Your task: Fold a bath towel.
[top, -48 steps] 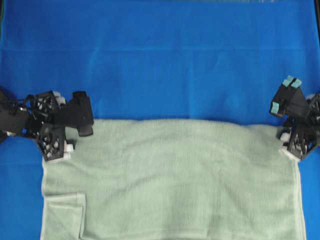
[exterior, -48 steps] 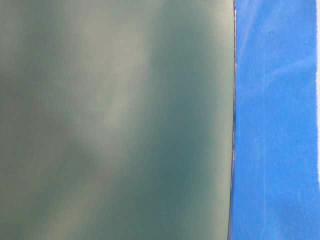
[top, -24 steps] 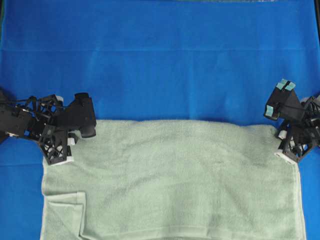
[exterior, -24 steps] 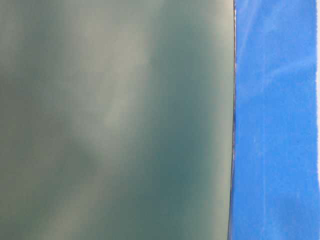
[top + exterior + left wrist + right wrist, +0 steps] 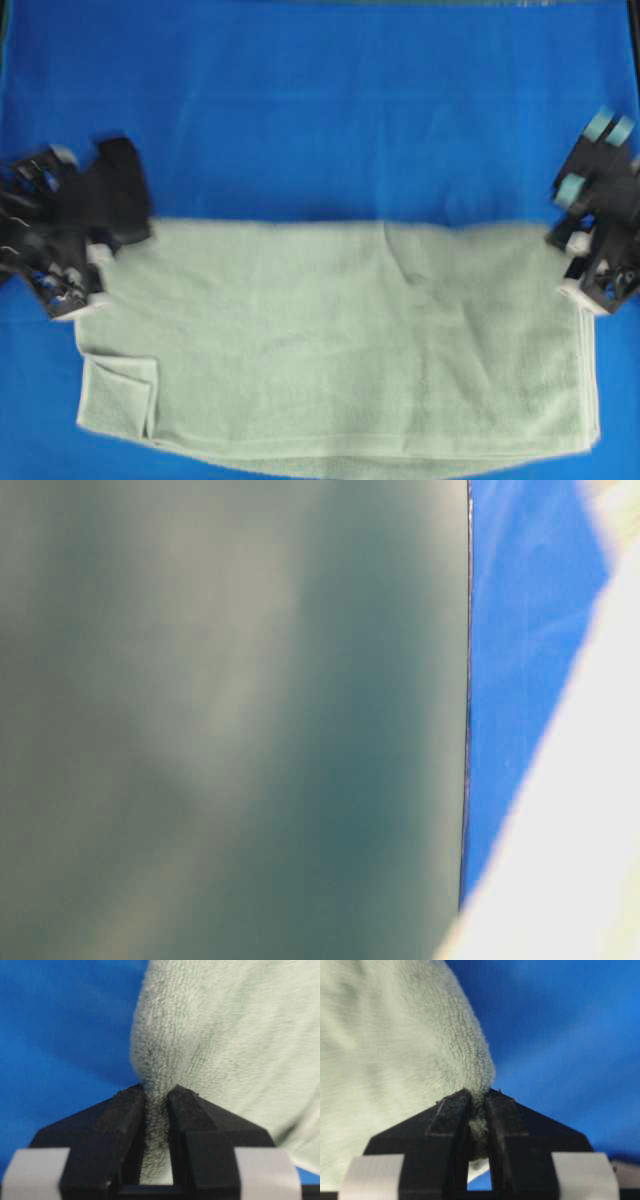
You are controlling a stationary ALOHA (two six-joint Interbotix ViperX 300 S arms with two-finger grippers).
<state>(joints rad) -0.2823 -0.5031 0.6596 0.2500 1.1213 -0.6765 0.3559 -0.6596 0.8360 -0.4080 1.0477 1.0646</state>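
Observation:
The bath towel (image 5: pixel 340 340), pale sage-green terry, lies spread across the blue table cover, and its near-left corner (image 5: pixel 118 395) is turned over on itself. My left gripper (image 5: pixel 95 272) is at the towel's far-left corner. In the left wrist view this gripper (image 5: pixel 156 1096) is shut on a pinched ridge of the towel (image 5: pixel 225 1035). At the far-right corner is my right gripper (image 5: pixel 575 262). The right wrist view shows it (image 5: pixel 478 1095) shut on a bunched bit of towel (image 5: pixel 395 1035). The far edge runs taut between the two grippers.
Blue cloth (image 5: pixel 320 100) covers the table beyond the towel and on both sides of it. A blurred grey-green surface (image 5: pixel 230 720) fills most of the table-level view. A pale blurred shape (image 5: pixel 580 810) crosses its lower right over the blue cover (image 5: pixel 520 630).
Both grippers have shut on the towel's far corners and moved up. The towel has followed them, and its near edge now shows. A pale shape has entered the table-level view.

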